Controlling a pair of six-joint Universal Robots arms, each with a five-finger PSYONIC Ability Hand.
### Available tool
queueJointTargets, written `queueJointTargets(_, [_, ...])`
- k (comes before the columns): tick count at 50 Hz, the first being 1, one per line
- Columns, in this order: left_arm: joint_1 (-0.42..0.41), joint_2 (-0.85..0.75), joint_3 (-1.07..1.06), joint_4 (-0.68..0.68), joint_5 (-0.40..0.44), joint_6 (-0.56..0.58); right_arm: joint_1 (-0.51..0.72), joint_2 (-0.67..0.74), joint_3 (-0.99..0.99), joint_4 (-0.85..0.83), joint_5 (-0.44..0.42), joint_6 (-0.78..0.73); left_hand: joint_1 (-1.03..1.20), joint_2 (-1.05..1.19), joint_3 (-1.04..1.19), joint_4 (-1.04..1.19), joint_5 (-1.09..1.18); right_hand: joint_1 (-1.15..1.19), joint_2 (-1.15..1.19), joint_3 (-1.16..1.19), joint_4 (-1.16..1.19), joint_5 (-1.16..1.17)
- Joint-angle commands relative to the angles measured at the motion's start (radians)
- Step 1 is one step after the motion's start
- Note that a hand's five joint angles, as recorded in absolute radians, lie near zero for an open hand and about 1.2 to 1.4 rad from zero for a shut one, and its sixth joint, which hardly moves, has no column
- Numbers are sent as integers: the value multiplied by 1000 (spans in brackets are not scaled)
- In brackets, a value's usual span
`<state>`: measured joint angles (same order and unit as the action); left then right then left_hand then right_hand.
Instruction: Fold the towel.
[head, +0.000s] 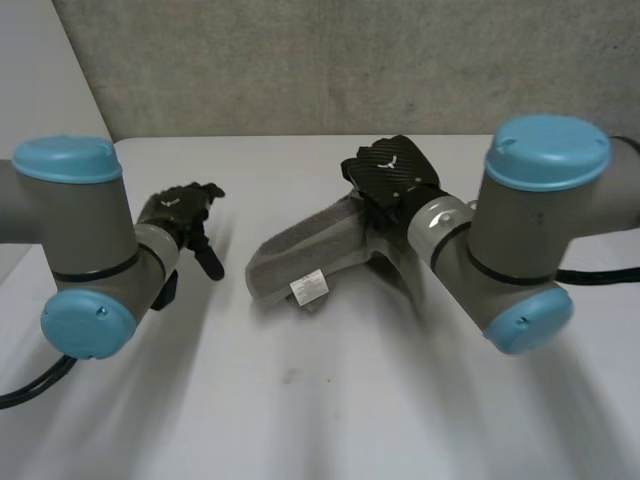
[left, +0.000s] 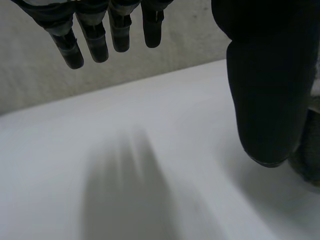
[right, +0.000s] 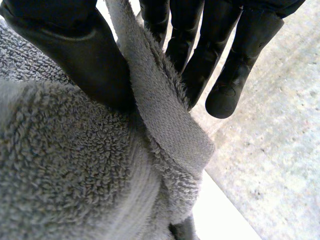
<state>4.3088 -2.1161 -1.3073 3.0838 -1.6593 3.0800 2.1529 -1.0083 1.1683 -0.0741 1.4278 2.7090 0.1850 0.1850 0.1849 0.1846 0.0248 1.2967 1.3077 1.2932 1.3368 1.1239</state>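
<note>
**A:** How will the towel (head: 310, 255) handle?

**B:** It looks soft and limp. It is grey terry with a looped pile all over, so I judge it light, not slippery and in no way fragile. It should sag wherever nothing holds it up.

**A:** Where is it?

**B:** It is on the bench (head: 300, 400) between the two arms, nearer the right one. It lies bunched into a long heap, not spread flat. One end rests on the bench with a small white label (head: 308, 288) showing, and the other end rises to the right hand (head: 392, 172).

**A:** Does that hand have it?

**B:** Yes. In its wrist view the hem (right: 165, 115) runs between the thumb (right: 85, 60) on one face and the fingers (right: 192, 55) on the other, pinched there.

**A:** Is that a good place to hold it?

**B:** I think so. The hem is a flatter, tighter woven band than the pile, so it should give a firmer hold than a fistful from the middle. For a clean fold I would take a second hold along the same edge or at a corner, so the cloth hangs straight between the two holds.

**A:** And the left hand (head: 180, 215)?

**B:** Its fingers are straight, spread from the thumb, and hold nothing. It hangs over bare bench beside the towel's low end, not touching it.

**A:** What is around it?

**B:** The bench top is smooth, matte and white. Behind it stands a rough grey wall (head: 350, 60).
</note>
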Motion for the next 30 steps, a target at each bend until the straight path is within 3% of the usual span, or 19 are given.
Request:
queueJointTargets(1, [-9, -28, 5, -92, 114, -186, -1, -61, 113, -4, 25, 37, 31, 31, 32, 32, 17, 100, 89, 103, 59, 98])
queueJointTargets(2, [-9, -28, 5, -93, 115, -187, -1, -61, 129, -7, 32, 38, 31, 31, 32, 32, 17, 100, 89, 103, 59, 98])
queueJointTargets(4, [-9, -28, 8, -132, 195, -274, 2, -61, 143, -12, 40, 37, 34, 34, 34, 35, 20, 100, 89, 103, 59, 98])
queueJointTargets(9, [-8, -19, 5, -200, 256, -331, 2, -58, 179, -44, 72, 32, 37, 37, 37, 38, 23, 100, 89, 103, 59, 98])
queueJointTargets(18, [11, -19, -13, -290, 308, -369, 1, -56, 268, -147, 95, 21, 131, 131, 131, 131, 117, 100, 89, 103, 59, 98])
queueJointTargets(30, [31, -13, -63, -297, 409, -431, 1, -66, 373, -262, 95, 0, 134, 134, 134, 135, 120, 100, 89, 103, 59, 98])
